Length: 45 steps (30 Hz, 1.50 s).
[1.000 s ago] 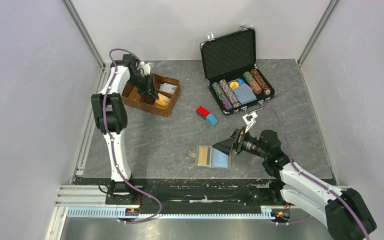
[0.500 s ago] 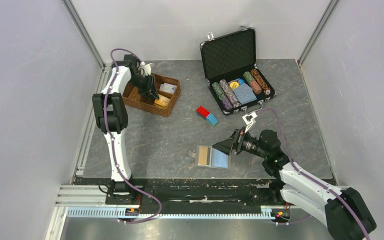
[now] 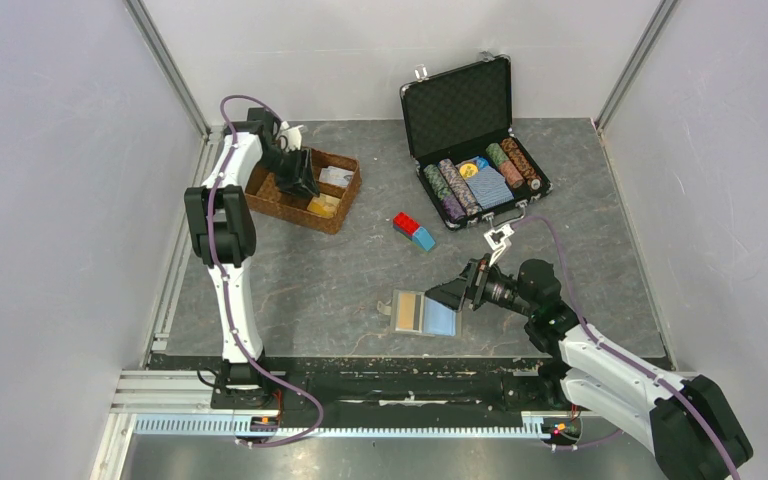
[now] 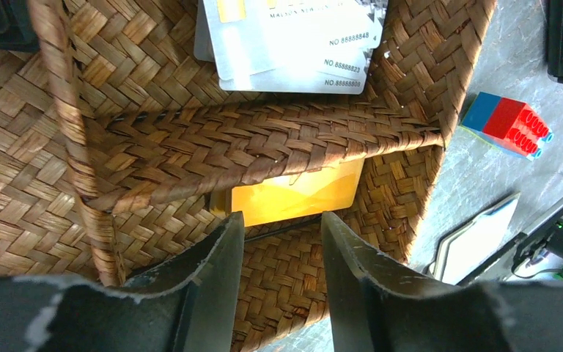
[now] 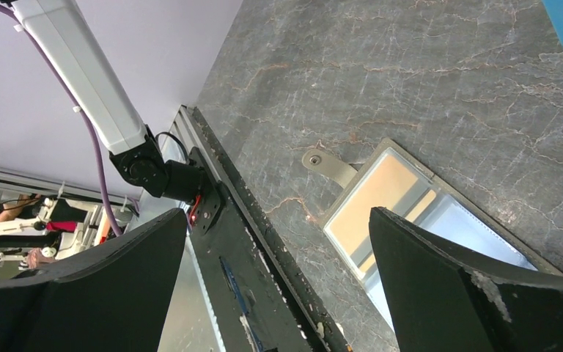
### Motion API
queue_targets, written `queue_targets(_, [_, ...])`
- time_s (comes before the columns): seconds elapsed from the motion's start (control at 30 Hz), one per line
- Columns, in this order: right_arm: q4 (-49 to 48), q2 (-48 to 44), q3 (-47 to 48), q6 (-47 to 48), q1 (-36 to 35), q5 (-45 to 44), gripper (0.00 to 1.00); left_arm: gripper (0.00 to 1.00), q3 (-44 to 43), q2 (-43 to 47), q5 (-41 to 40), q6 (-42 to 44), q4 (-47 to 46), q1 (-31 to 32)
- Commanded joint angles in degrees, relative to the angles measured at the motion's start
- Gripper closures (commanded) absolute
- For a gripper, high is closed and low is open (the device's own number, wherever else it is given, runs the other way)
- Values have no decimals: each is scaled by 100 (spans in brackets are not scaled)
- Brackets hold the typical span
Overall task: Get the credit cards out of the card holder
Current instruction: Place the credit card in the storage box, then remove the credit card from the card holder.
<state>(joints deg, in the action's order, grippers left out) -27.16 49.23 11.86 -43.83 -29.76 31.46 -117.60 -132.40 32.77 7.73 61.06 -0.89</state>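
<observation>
The card holder [image 3: 422, 313] lies open flat on the table near the front, its little tab [image 5: 322, 163] pointing left. One half looks tan [image 5: 370, 194] and the other light blue. My right gripper [image 3: 442, 293] hovers just right of it, open and empty [image 5: 276, 220]. My left gripper [image 3: 305, 188] hangs over the wicker tray [image 3: 290, 212], jaws apart with nothing between them [image 4: 280, 220]. An orange-gold credit card [image 4: 300, 194] lies flat in the tray's near compartment, just beyond the fingertips. Light-coloured cards [image 4: 293, 44] are stacked in the compartment behind the divider.
A black chip case [image 3: 460, 110] stands open at the back right with chips and a blue pack inside. Red and blue toy bricks [image 3: 413, 230] sit between the tray and the case. A black rail [image 5: 264, 242] runs along the table's front edge.
My left gripper's jaws have spread apart over the tray, and the orange-gold card lies free below them. The right arm and the card holder have not moved.
</observation>
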Motion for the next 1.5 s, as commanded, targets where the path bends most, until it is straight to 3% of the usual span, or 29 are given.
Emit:
queue_targets(0.0, [93,-130,240,192,11,-21,2,48,6,223,-116,-212,-306,18])
queue_targets(0.2, [542,-239,399,415,14,-211,2,47,173,680,-34,-589,-528,18])
queue_targets(0.37, [1545,-282,748,938,14,-682,2,45,540,1332,-311,-1267,-747,18])
queue_targets(0.53, [2206,-389,926,1252,13,-1140,2,45,1618,2486,-122,-1891,-1438,18])
queue_targets(0.77, [2372,-310,851,1400,12,-933,2,44,3245,4169,-234,-2410,-1968,850])
queue_targets(0.9, [2369,-279,636,1311,15,-765,4,41,4155,4926,-625,-2556,-2396,2071])
queue_targets(1.1, [2423,-293,367,1246,14,-661,7,42,5411,5402,-1355,-3112,-3041,3551])
queue_targets(1.33, [2492,-518,-108,1143,13,-823,7,44,6630,5547,-1630,-3510,-3786,4298])
queue_targets(1.47, [2412,-364,-211,1190,12,-896,13,45,7184,5452,-1772,-3787,-4403,4493])
